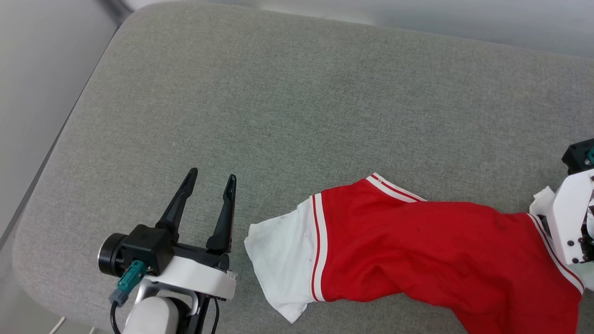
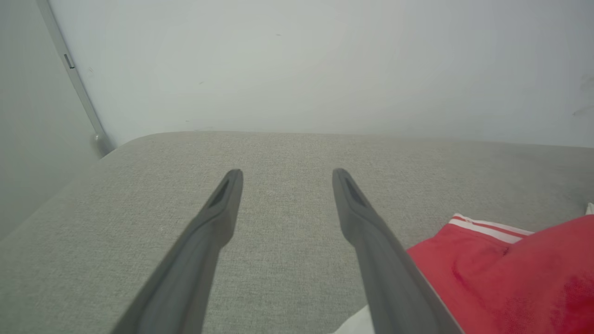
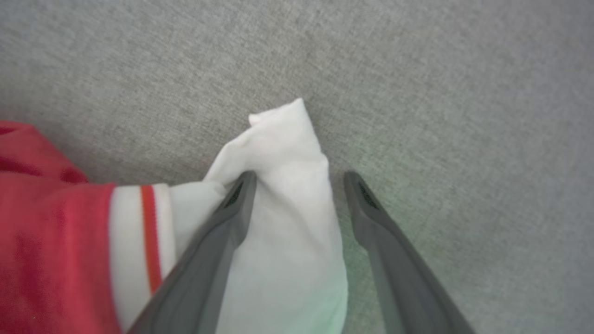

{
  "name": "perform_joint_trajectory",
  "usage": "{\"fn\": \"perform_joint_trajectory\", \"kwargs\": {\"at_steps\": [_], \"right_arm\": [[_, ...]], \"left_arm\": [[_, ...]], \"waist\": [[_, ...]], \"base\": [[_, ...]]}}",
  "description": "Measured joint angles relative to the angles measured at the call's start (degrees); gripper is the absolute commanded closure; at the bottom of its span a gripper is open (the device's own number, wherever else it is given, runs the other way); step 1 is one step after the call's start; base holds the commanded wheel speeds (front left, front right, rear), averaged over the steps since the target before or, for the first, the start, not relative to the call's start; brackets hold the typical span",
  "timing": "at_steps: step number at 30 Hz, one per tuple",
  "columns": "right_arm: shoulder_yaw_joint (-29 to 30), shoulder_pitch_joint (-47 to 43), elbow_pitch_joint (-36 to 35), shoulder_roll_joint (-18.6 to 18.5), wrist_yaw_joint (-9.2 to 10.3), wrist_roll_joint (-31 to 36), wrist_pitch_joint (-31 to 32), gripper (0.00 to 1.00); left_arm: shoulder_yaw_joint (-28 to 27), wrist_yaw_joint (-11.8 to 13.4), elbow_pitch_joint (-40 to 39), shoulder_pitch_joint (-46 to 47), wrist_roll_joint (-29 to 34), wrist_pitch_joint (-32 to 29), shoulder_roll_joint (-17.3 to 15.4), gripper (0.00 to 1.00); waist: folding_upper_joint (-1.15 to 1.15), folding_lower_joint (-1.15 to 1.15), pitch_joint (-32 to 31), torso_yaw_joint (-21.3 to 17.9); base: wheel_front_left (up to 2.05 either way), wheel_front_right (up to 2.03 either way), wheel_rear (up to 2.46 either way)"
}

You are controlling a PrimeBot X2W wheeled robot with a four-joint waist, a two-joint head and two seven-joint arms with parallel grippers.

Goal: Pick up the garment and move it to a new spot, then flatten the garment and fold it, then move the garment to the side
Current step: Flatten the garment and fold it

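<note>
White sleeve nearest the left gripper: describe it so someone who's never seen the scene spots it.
On the grey cushion, the red garment lies stretched along the near edge. Its white sleeve, with thin red stripe trim, is the end just right of the open left gripper. Unlike the other sleeve, bunched at the open right gripper, this one lies spread flat.

Soft even light, faint shadows, blurred wrist views.
</note>
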State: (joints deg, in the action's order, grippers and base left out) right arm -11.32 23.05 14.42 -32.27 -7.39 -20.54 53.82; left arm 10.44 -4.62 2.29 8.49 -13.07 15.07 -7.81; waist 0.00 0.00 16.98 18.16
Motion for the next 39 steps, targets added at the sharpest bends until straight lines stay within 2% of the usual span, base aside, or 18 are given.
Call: {"fn": "perform_joint_trajectory", "kwargs": {"at_steps": [2,3,4,8,13,17,25,29,33,35,39], "right_arm": [[-0.38,-0.2,0.71,-0.23,0.0,-0.56,-0.59,0.0],[-0.58,-0.23,1.08,-0.25,0.01,-0.74,-0.82,0.43],[-0.98,-0.26,1.38,-0.32,0.03,-1.13,-0.98,1.0],[-1.9,-1.48,2.47,0.2,-0.02,-2.04,-4.35,1.0],[1.58,-2.1,5.13,1.82,-0.16,-1.82,-10.33,1.0],[3.63,-3.82,5.34,2.01,-0.14,-1.44,-12.66,1.0],[17.22,-8.0,5.28,7.05,-0.13,2.53,-17.28,1.0],[24.26,-10.17,5.55,10.66,-0.12,7.17,-19.12,1.0],[28.76,-10.77,6.33,14.78,-0.12,11.67,-21.25,1.0],[29.85,-10.79,6.89,16.29,-0.12,13.71,-23.06,0.0],[28.95,-10.72,6.91,17.79,-0.13,14.59,-27.57,0.0]], "left_arm": [[-0.44,-0.44,0.09,-0.01,0.34,0.0,0.33,0.0],[-0.75,-0.52,0.13,-0.01,0.48,0.0,0.51,0.0],[-1.05,-0.63,0.21,-0.04,0.76,0.0,0.64,0.0],[-1.85,-1.03,0.53,-0.15,1.42,0.0,0.81,0.0],[-3.02,-1.44,0.38,-0.63,2.38,0.0,0.8,0.0],[-4.83,-1.53,-0.81,-1.44,2.43,0.0,1.05,0.0],[-6.33,-1.93,-0.9,-3.78,3.16,0.0,1.08,0.0],[-6.78,-2.0,-1.02,-4.03,3.31,0.0,1.08,0.0],[-6.92,-2.23,-0.96,-4.08,3.37,0.0,1.04,0.0],[-6.99,-2.27,-0.82,-4.08,3.53,0.0,1.04,0.0],[-7.09,-2.3,-0.52,-4.21,3.68,0.0,0.99,0.0]], "waist": [[0.0,0.0,0.05,0.11],[0.0,0.0,0.01,0.07],[0.0,0.0,-0.09,-0.01],[0.0,0.0,-0.88,-0.71],[0.0,0.0,-2.47,-2.42],[0.0,0.0,-4.26,-4.18],[0.0,-0.01,-7.11,-8.36],[0.0,-0.01,-7.58,-9.99],[0.0,0.0,-7.64,-11.12],[0.0,0.0,-7.8,-11.58],[0.0,0.0,-8.57,-12.43]], "base": [[0.0,0.0,0.0],[0.0,0.0,0.0],[0.0,0.0,0.0],[0.0,0.0,0.0],[0.0,0.0,0.0],[0.0,0.0,0.0],[0.0,0.0,0.0],[0.0,0.0,0.0],[0.0,0.0,0.0],[0.0,0.0,0.0],[0.0,0.0,0.0]]}}
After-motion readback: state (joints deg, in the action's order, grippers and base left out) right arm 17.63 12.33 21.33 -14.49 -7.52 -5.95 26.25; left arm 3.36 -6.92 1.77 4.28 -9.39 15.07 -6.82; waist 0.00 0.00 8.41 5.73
